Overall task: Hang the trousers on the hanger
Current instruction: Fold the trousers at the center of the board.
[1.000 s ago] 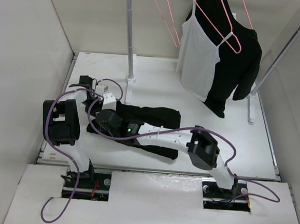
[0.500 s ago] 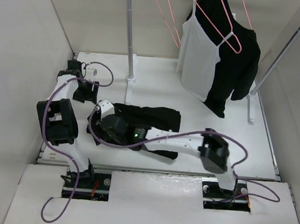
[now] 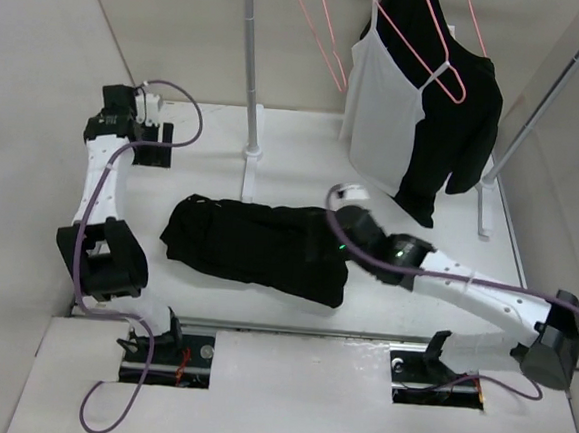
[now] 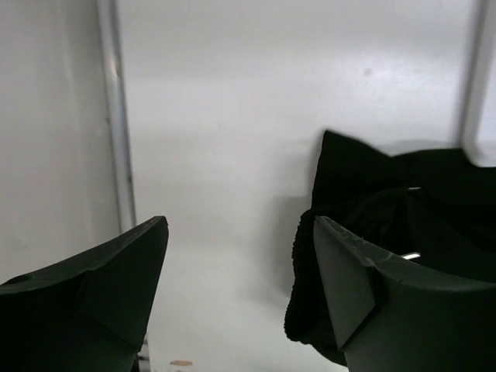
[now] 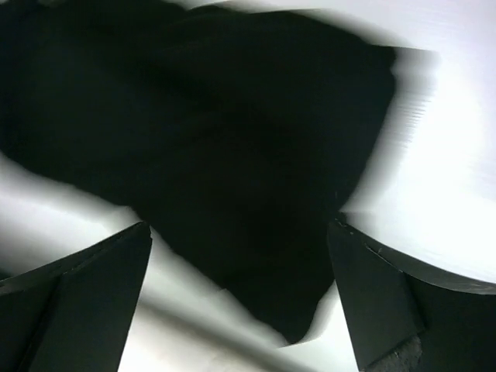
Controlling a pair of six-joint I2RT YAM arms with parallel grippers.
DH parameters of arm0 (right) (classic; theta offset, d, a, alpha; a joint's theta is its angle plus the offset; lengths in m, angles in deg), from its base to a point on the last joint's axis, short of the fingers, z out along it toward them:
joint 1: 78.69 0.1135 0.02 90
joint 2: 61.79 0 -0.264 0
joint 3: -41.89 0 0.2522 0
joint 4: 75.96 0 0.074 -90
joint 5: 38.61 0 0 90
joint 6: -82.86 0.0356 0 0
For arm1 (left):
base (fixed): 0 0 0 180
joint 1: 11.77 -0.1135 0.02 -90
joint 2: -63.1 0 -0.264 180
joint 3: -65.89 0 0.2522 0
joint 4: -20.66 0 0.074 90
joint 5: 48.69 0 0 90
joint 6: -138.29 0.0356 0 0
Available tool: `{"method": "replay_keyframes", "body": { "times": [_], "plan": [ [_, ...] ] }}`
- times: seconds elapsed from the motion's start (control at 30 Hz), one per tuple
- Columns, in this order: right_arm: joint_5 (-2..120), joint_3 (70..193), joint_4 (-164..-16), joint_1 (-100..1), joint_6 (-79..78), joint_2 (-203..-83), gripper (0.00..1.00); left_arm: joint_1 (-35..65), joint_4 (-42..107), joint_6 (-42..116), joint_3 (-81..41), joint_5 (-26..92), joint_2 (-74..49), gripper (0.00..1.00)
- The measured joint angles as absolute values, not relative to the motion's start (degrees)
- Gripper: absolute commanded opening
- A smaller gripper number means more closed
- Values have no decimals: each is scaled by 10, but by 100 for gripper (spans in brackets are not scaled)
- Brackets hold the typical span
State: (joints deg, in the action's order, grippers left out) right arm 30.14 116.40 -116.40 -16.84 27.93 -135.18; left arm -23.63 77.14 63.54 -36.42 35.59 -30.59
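The black trousers (image 3: 257, 246) lie folded in a long heap on the white table (image 3: 305, 153), with nothing gripping them. An empty pink hanger (image 3: 322, 37) hangs from the rack at the back. My left gripper (image 3: 147, 143) is at the far back left, open and well away from the cloth. In the left wrist view the left gripper (image 4: 239, 226) has bare table between its fingers, with the trousers (image 4: 387, 209) behind the right finger. My right gripper (image 3: 348, 213) hovers open over the right end of the garment. In the right wrist view the right gripper (image 5: 239, 229) is empty above the blurred trousers (image 5: 194, 132).
A rack pole (image 3: 249, 63) stands on its foot (image 3: 252, 163) behind the garment. A white camisole (image 3: 378, 108) on a pink hanger (image 3: 437, 60) and a black top (image 3: 463, 120) hang at the back right. A slanted pole (image 3: 539, 106) and side walls bound the area.
Both grippers have opened and let go of the trousers. The left arm swung away to the back left, the right arm pulled off to the right. The trousers now lie uncovered.
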Motion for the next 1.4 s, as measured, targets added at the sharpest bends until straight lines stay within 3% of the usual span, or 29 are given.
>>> {"method": "replay_keyframes", "body": {
  "times": [0.1,0.27,0.43,0.5,0.57,0.67,0.73,0.8,0.83,0.87,0.97,1.03,1.07,1.1,1.13,1.23,1.3,1.4],
  "plan": [
    [336,1088,-1173,-314,319,-1305,100,-236,779,648,-401,329,-268,75],
    [417,1008,-1152,-399,361,-1255,100,-215,809,729,-384,237,-171,78],
    [462,954,-1064,-401,373,-1293,100,-127,799,777,-197,224,-120,74],
    [468,951,-1030,-400,373,-1334,95,-122,779,780,-119,249,-152,74],
    [486,940,-981,-408,373,-1373,74,-124,748,781,-58,281,-197,74],
    [513,922,-922,-438,383,-1439,53,-130,722,781,-22,313,-255,71],
    [527,920,-884,-455,388,-1462,46,-135,703,777,-25,315,-270,71],
    [535,921,-865,-462,389,-1474,34,-141,693,774,-31,310,-271,71],
    [537,923,-860,-463,387,-1480,26,-143,687,772,-34,309,-270,71],
    [540,923,-858,-463,385,-1483,11,-145,678,771,-36,308,-270,71],
    [547,926,-852,-466,382,-1485,2,-148,667,769,-36,304,-270,71],
    [549,926,-852,-473,383,-1481,9,-148,667,769,-36,300,-270,71],
    [549,926,-854,-477,380,-1478,19,-148,665,769,-36,296,-270,71],
    [549,926,-857,-481,375,-1472,33,-148,663,769,-36,293,-271,71],
    [548,930,-866,-484,366,-1467,58,-148,663,769,-37,289,-271,71],
    [529,969,-931,-487,317,-1460,85,-149,666,766,-42,280,-271,74],
    [500,1019,-989,-484,282,-1457,99,-149,666,762,-47,275,-271,77],
    [453,1102,-1079,-471,229,-1425,100,-149,666,755,-49,268,-263,80]
  ]
}}
